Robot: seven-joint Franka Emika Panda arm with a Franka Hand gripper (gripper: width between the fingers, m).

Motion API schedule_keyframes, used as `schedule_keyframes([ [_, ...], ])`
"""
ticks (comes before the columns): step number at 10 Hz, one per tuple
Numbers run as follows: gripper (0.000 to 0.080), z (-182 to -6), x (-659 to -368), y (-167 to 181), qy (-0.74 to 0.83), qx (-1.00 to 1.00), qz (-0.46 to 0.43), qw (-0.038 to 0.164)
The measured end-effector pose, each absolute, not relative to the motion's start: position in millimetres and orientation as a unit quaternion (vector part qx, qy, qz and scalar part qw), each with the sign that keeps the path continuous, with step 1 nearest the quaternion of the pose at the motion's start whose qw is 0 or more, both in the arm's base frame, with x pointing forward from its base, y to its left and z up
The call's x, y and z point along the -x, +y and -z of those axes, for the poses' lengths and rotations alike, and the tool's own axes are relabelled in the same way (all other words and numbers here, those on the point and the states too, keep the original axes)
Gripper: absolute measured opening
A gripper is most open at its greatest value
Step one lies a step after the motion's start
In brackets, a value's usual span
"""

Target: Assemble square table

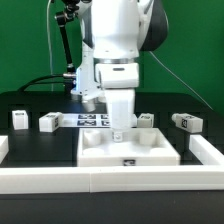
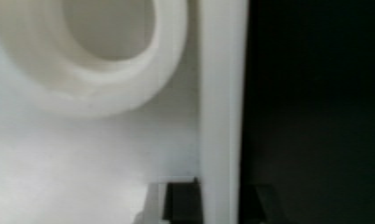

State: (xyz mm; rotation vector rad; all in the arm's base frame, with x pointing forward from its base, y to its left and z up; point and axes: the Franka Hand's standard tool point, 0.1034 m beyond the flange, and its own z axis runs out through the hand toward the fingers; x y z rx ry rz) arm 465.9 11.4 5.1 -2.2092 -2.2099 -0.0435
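Note:
The square table top [image 1: 128, 150] is a white tray with a raised rim, lying in the middle of the black table with a tag on its front wall. My gripper [image 1: 120, 129] stands straight down over its far rim. In the wrist view the gripper [image 2: 219, 204] has one dark finger [image 2: 180, 203] on each side of the white rim wall [image 2: 221, 110], and the wall fills the gap between them. A round socket [image 2: 74, 50] shows in the top's inner face. Several small tagged leg posts stand behind: two on the exterior view's left [image 1: 20, 119] [image 1: 48, 122], two on the right [image 1: 146, 120] [image 1: 185, 121].
The marker board [image 1: 93, 121] lies flat behind the top, beside the arm. A long white border rail [image 1: 100, 181] runs along the front, with side pieces at the exterior view's left [image 1: 4, 148] and right [image 1: 208, 150]. Cables hang behind the arm.

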Motion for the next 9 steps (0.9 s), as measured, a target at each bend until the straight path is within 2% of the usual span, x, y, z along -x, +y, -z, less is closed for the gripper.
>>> schedule_keyframes([
  [4, 0.005, -5.1, -469.4, 13.7, -0.708, 0.706, 0.015, 0.007],
  [9, 0.005, -6.7, -487.6, 56.1, -0.694, 0.72, 0.009, 0.016],
])
